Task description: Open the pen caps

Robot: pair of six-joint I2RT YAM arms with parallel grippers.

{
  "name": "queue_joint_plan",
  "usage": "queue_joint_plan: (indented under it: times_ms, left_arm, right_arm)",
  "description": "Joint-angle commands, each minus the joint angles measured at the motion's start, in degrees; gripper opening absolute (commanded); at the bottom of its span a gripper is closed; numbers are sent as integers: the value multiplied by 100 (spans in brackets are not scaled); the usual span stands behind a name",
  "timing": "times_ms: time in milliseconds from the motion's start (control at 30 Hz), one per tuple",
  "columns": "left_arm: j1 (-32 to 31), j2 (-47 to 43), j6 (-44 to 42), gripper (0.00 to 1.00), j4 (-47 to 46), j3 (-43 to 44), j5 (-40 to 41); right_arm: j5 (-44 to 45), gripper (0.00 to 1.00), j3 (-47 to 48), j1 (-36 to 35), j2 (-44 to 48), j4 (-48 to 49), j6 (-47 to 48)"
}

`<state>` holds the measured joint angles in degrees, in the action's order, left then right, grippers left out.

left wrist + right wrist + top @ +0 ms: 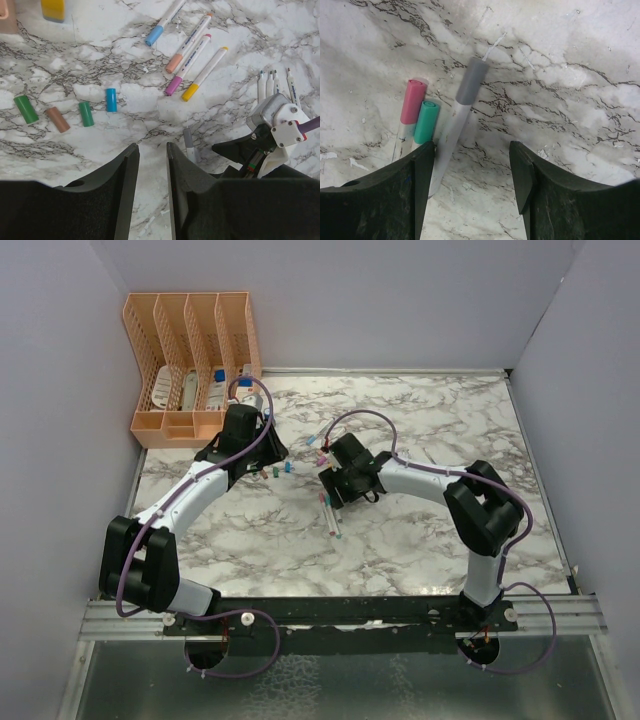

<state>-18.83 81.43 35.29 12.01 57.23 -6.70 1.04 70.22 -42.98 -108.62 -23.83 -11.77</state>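
The left end effector point(152, 149) is standing only a little open and holding nothing, above the bench point(100, 60). Four loose pen caps point(86, 113) are lying in a row at its ten o'clock. The right end effector point(471, 152) is gaping wide and gripping nothing. A grey cap point(470, 82) is lying at its twelve o'clock, and the barrel point(451, 135) is running just inside the nine o'clock finger.

The pink-capped pen point(413, 102) and teal-capped pen point(426, 121) run down behind a finger point(395, 195) of the right gripper point(472, 147), their lower ends hidden. The left wrist view's top edge cuts off a yellow object point(52, 9) and a blue-capped pen point(161, 27). From above, the loose caps point(287, 467) are small but can be made out.
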Motion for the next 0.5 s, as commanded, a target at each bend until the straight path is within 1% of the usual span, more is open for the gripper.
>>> queue_joint_plan:
  times_ms: [0,67,167,300,367,400,467]
  left_arm:
    - [-43,-91,95,32,-201,38,-180]
    - [-82,-74,126,32,-237,35,-191]
    - [-180,-37,172,32,-277,34,-185]
    - [-314,49,253,32,-367,25,-156]
    - [-396,120,305,32,-427,34,-163]
    - [-441,156,343,32,-465,28,-166]
    - [-564,217,549,32,-561,-17,-157]
  right_arm:
    - [145,60,-164,-43,-193,92,-10]
    - [178,54,-185,-50,-215,61,-24]
    - [239,43,-213,-46,-222,2,-40]
    - [275,35,-339,-44,-154,-4,-35]
    - [260,29,-415,-45,-91,29,-43]
    - [237,23,-453,-44,-66,63,-39]
    - [202,4,-540,-39,35,196,-55]
